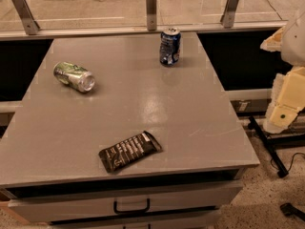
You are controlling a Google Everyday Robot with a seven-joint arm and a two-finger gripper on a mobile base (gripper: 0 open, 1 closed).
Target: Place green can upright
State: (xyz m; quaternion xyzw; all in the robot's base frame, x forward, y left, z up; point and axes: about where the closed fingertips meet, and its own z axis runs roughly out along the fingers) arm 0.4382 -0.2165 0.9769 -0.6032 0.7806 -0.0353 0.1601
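The grey table fills most of the view, and the green can lies on its side near the table's far left corner, its silver end turned toward the front right. The end effector shows only as cream-coloured parts at the right edge of the view, off the table and beyond its right side, well apart from the green can; it is fully open. Between the two, toward the far edge, a dark blue can stands upright. A dark snack wrapper with white print lies flat near the front edge, slightly askew. The tabletop is smooth and faintly glossy, with a drawer and its black handle below the front edge. Behind the table runs a glass barrier on metal posts, and a speckled floor with a black cable shows at the right.
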